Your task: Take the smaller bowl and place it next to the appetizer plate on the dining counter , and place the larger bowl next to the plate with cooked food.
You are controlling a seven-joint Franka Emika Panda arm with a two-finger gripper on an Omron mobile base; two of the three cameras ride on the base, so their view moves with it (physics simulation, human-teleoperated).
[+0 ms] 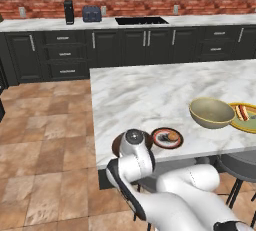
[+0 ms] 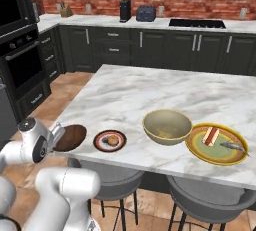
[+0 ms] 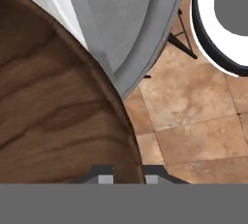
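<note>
The dark brown wooden bowl (image 2: pixel 70 137) sits at the near left corner of the marble dining counter (image 2: pixel 140 95), its outer side hanging past the counter's edge in the right base view. In the hand view its grain-striped wall (image 3: pixel 53 106) spreads across the 9 o'clock side, and the rim runs down between the two finger tips of the gripper (image 3: pixel 125 177), one tip on each side of it; the jaws are nearly closed, pinching the bowl's rim. At 3 o'clock of the bowl, just beside it but apart, lies the small dark-rimmed appetizer plate (image 2: pixel 110 140) with a food bit in its centre. Further toward 3 o'clock stands the beige bowl with a yellow rim (image 2: pixel 167 126), touching or just beside the large yellow plate (image 2: pixel 216 144) bearing red and white food. Toward 12 o'clock the marble top lies bare up to its far edge. Below the wooden bowl, the hand view shows a grey round stool (image 3: pixel 131 24) and tiled floor (image 3: pixel 193 121).
</note>
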